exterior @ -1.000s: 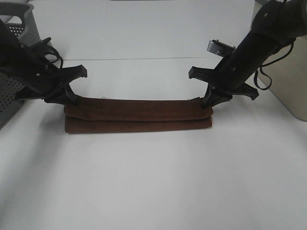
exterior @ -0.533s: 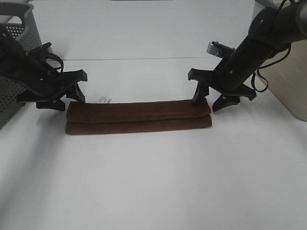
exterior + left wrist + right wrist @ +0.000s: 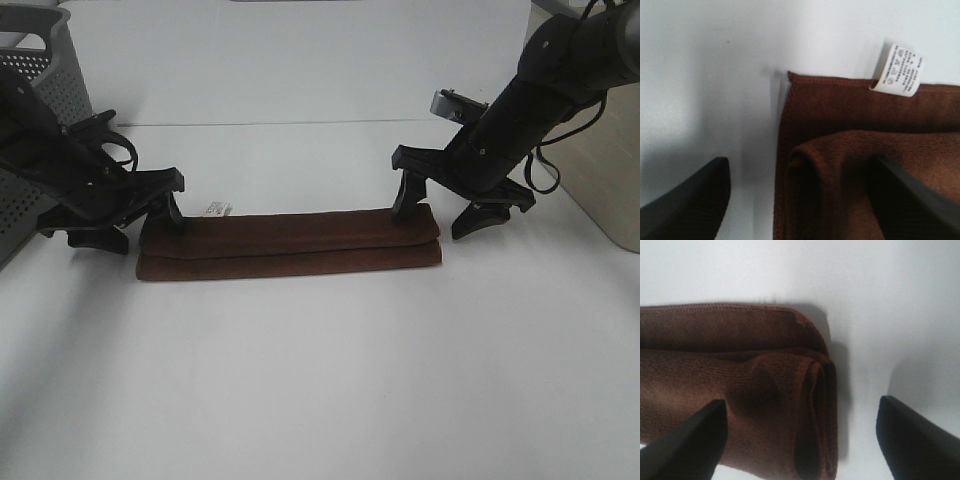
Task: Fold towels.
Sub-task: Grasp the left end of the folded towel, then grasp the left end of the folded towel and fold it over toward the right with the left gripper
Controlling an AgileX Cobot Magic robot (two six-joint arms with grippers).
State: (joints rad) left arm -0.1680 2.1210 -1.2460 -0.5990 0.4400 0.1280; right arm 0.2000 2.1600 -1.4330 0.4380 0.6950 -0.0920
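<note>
Exterior high view: the towel (image 3: 290, 243), folded into a long narrow strip, lies flat mid-worktop (image 3: 320, 380), with its white tag (image 3: 217, 209) at the far left edge. The left pincer (image 3: 140, 228) straddles its left end and the right pincer (image 3: 438, 220) its right end; both are spread wide, gripping nothing. A grey perforated basket (image 3: 50, 80) stands far left.

Towel (image 3: 290, 243) on table (image 3: 320, 380), right of basket (image 3: 50, 95)

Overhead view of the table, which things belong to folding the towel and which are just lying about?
Belongs to the job: brown towel, folded into a long strip; left gripper; right gripper, both open at its ends.
Just lying about: grey perforated basket; beige object at the right edge.
</note>
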